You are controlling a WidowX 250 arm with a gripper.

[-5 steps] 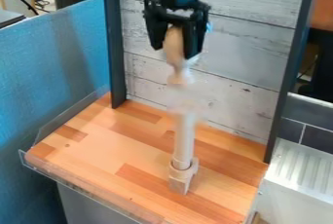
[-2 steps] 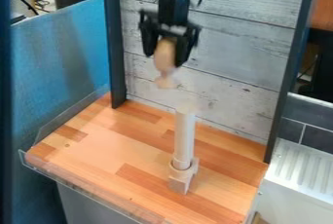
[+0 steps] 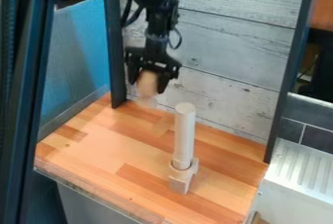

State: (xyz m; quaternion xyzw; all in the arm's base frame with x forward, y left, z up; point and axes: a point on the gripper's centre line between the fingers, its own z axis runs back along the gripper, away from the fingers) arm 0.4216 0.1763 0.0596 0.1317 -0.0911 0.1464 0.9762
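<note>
1. Since the earlier frame, the gripper (image 3: 148, 86) has swung down and to the left with the wooden piece (image 3: 147, 82), away from its place above the white post (image 3: 185, 135); a dark bar (image 3: 31, 106) now stands along the left side of the frame.
2. The gripper hangs left of the frame's middle, in the upper half, with its two fingers closed around the tan, rounded wooden piece.
3. The piece points downward, above the back part of the wooden tabletop (image 3: 98, 152); its lower end is blurred, so it seems paler and narrower there, though its shape is hard to tell.
4. The white post stands upright near the middle, to the right of the piece and apart from it, its round top bare. Its foot sits in a light-coloured holder (image 3: 179, 182) on the tabletop.
5. Behind is a whitewashed plank panel (image 3: 228, 47) between two dark uprights, with a blue panel (image 3: 78, 57) at the left.
6. At the lower right is a ribbed white surface (image 3: 300, 172), below dark tiles (image 3: 313, 138).
</note>
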